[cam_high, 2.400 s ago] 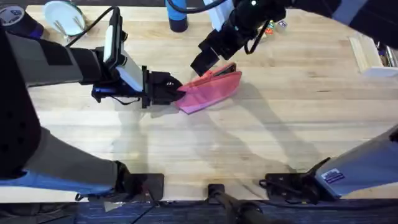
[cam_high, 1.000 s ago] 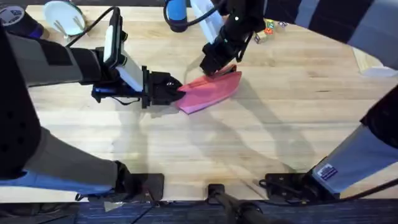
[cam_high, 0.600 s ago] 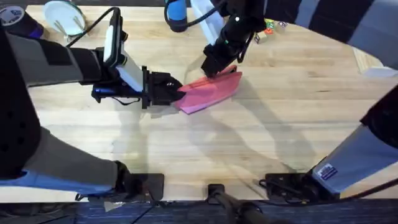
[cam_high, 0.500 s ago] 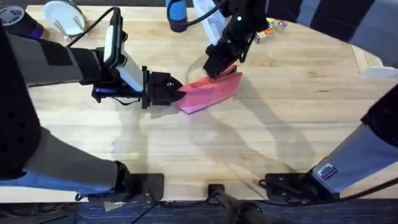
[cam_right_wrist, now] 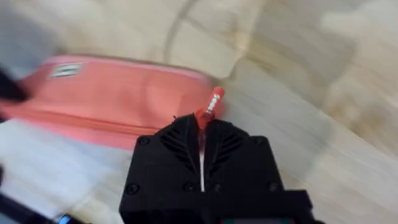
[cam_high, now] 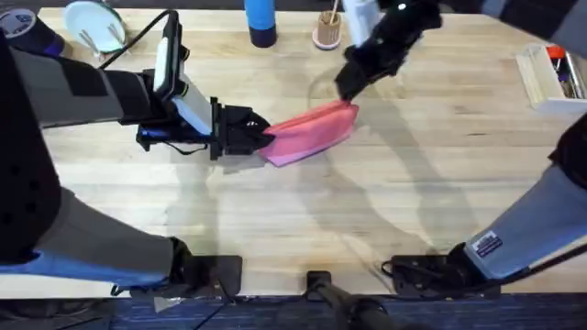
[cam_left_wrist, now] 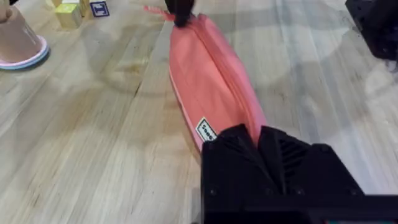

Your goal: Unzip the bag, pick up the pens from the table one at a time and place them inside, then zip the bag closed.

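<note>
1. One broad butcher-block surface [cam_high: 440,183] carries everything, its plank grain running side to side in the overhead view.
2. Two arms reach over it from opposite sides. The left end effector [cam_high: 261,133] is clamped on the near-left end of the pink pencil pouch [cam_high: 312,133], its black fingers [cam_left_wrist: 249,146] pinching the fabric beside a small white label.
3. The right end effector [cam_high: 347,84] hangs just beyond the pouch's far-right end; its fingers are closed on the red zipper pull [cam_right_wrist: 213,104].
4. The pouch is held upright on its edge near the surface's middle, angled, its zipper seam looking shut along the top.
5. A blue cylinder [cam_high: 260,20] and a small tan cup [cam_high: 327,31] stand at the far edge.
</note>
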{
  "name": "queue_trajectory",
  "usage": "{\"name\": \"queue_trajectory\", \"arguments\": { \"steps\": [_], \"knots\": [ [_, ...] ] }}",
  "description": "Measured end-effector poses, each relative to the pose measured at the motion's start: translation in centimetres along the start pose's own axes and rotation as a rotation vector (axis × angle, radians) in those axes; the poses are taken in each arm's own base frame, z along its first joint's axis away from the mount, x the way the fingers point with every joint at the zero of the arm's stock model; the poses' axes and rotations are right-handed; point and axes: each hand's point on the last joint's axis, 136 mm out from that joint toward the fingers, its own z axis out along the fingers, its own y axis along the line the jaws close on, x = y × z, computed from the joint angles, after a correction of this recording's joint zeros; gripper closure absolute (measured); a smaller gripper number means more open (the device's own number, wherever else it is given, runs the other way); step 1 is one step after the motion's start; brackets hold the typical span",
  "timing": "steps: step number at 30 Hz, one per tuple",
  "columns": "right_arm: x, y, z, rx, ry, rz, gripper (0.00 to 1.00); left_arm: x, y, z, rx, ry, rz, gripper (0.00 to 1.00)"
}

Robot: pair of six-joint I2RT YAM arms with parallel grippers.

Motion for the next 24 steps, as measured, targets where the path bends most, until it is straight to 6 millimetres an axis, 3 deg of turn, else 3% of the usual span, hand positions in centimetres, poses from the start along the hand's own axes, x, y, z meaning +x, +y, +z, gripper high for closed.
{"name": "queue_trajectory", "arguments": {
  "steps": [3, 5, 14, 20, 21, 24],
  "knots": [
    [0.5, -3.4, -0.6, 0.029, -0.009, 0.095, 0.968, 0.0, 0.0, 0.0, -0.002, 0.0, 0.0, 0.959],
    [0.9, -4.5, -0.8, 0.018, -0.011, 0.144, 0.968, -0.1, 0.0, 0.1, 0.003, -0.003, 0.008, 0.959],
    [1.5, -5.6, -1.2, -0.051, -0.022, 0.251, 0.968, -0.2, -0.1, 0.4, 0.012, -0.007, 0.016, 0.959],
    [2.4, -5.9, -0.3, -0.056, -0.003, 0.273, 0.967, -0.2, -0.1, 0.4, 0.012, -0.007, 0.015, 0.959],
    [2.6, -5.9, -0.1, -0.055, 0.002, 0.278, 0.898, -0.2, -0.1, 0.4, 0.012, -0.007, 0.015, 0.959],
    [3.7, -7.9, -0.1, 0.021, 0.028, 0.307, 0.474, -0.1, -0.1, 0.3, 0.009, -0.002, 0.009, 0.959]
  ]
}}
